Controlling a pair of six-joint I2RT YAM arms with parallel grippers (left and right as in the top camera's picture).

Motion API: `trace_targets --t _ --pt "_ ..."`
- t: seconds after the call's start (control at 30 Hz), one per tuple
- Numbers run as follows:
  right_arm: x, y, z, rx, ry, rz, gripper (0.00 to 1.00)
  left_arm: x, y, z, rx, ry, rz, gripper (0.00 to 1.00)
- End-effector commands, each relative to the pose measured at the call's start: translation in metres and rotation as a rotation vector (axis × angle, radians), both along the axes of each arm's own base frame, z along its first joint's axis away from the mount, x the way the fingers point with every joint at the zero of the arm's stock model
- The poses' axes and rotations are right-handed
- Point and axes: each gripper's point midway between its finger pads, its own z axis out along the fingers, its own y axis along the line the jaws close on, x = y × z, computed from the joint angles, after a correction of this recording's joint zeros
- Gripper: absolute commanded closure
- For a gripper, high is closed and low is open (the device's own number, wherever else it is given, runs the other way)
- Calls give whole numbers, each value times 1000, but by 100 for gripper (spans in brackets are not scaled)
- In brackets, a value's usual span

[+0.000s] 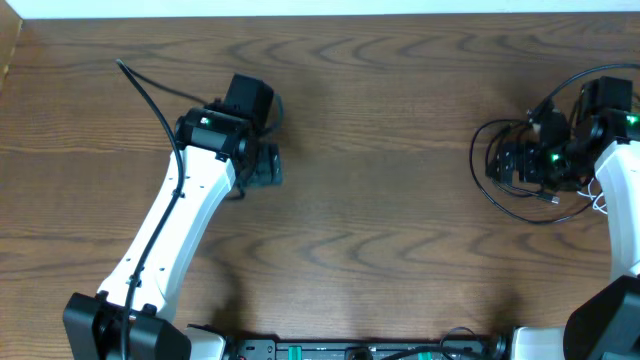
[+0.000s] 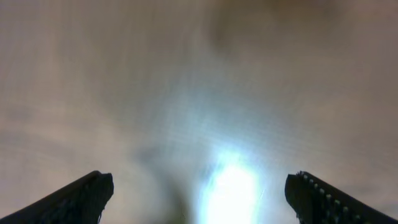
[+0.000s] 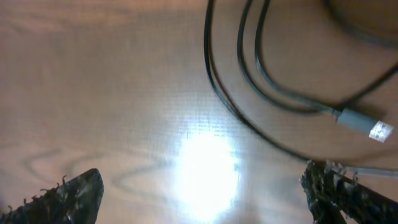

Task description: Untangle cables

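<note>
Two grippers, both parted wide and holding nothing, left gripper point(image 2: 199, 182) over the wooden table point(image 1: 380, 120), right gripper point(image 3: 202, 175) above the wood too, just beyond it black cables point(image 3: 207, 43) curving, one grey plug end point(image 3: 364, 124), at the table's right side.

Two dark cables point(image 3: 240, 53) are seen dropping in from the top middle of the frame, then curving off to the right side by side across the wooden surface point(image 3: 93, 93). One is finished with a grey plug point(image 3: 367, 126), shiny tip and all, lying flat near the right edge. A blurry strand point(image 3: 364, 28) is caught in the upper right corner. The tool point(image 3: 202, 196) is held wide open, fingertips point(image 3: 68, 196) parked in the lower corners. The outer cable is run just above the lower-right one; contact can't be made out. A bright glare point(image 3: 202, 168) is thrown on the wood in between.
</note>
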Motion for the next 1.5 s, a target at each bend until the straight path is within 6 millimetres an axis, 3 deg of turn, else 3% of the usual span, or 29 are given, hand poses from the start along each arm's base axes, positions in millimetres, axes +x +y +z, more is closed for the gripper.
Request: trace_targets --t 0.0,0.23,0.4,0.63,0.77,1.47 --pt "-14 3 14 -48 -6 21 1 -33 9 -2 5 108 131 6" --pt "-45 1 36 -125 -129 -46 1 -60 8 0 -47 77 126 6" --pt "-75 6 57 -157 -329 -81 1 -78 13 22 -122 -125 114 6" --pt "-89 8 91 -202 -625 -112 1 -98 19 49 -213 -363 107 5" --pt "-100 10 101 -210 -689 -114 1 -104 21 61 -234 -422 104 5" --pt "-127 15 74 -189 -540 -108 1 -107 22 58 -227 -403 105 5"
